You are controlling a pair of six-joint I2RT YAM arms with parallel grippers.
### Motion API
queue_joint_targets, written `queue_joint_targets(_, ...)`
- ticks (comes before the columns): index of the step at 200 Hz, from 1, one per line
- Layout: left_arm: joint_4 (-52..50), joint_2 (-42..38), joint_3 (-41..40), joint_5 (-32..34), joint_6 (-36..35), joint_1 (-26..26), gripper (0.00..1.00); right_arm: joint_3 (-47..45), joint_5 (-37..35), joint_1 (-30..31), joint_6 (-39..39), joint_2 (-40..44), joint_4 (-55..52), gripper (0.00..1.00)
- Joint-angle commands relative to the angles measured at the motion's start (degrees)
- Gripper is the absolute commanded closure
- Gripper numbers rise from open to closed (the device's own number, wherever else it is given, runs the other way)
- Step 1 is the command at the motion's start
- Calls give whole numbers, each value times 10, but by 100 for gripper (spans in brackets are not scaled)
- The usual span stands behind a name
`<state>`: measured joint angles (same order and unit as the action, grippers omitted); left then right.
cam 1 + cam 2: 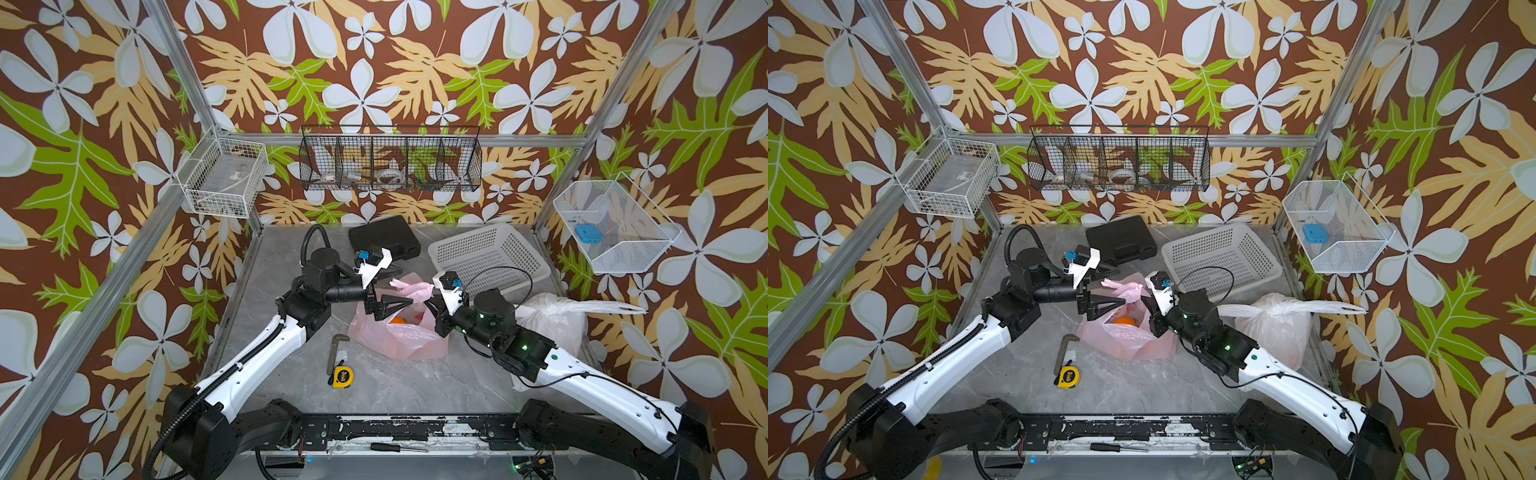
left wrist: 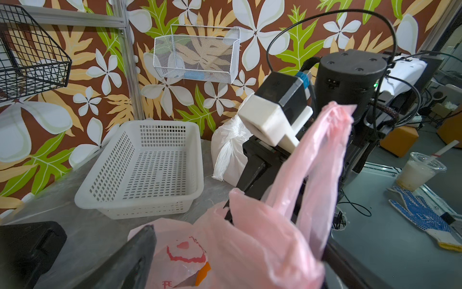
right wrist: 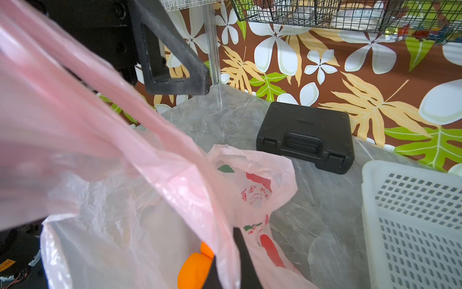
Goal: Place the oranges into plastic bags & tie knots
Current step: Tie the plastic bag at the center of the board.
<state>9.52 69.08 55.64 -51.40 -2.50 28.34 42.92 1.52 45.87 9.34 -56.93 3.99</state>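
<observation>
Fingers (image 1: 390, 300) of L gripper (image 1: 406, 305) gape wide, holding nothing. R gripper (image 1: 432, 309) is shut, apparently pinching pink bag (image 1: 399, 336) mid-table. Oranges (image 3: 192, 270) inside it, no knot yet. White bag (image 1: 552, 318) looks tied.

Overhead pair; wrist close-ups on bag (image 1: 399, 340)

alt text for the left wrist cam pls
A pink bag with red print fills the foreground, its handles sticking up in front of the right hand, an orange showing through the film. Behind sit an empty white basket, a tied white bag by the wall and a black case.
</observation>
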Motion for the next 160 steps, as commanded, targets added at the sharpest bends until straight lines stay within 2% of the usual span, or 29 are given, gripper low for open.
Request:
queue_joint_targets(1,17,2,6,-11,-1,1,7,-5,-6,0,15,7,34,100)
queue_joint_targets(12,17,7,9,-9,0,2,9,-5,-7,0,15,8,33,100)
queue_joint_targets(33,19,14,19,-10,3,2,20,-4,-6,-1,15,7,30,100)
queue_joint_targets(62,25,18,25,-5,9,3,22,1,-4,0,12,5,25,100)
queue_joint_targets(100,49,18,22,1,28,3,44,4,-3,-1,9,2,21,100)
queue_joint_targets(117,70,18,15,-10,42,3,46,6,-2,0,10,-1,19,100)
queue_joint_targets(127,76,18,14,-13,46,4,54,6,-2,0,10,-1,20,100)
queue_joint_targets(154,78,18,11,-17,48,8,60,6,-4,0,8,-2,20,100)
queue_joint_targets(160,79,18,10,-18,48,9,67,6,-4,0,8,-1,19,100)
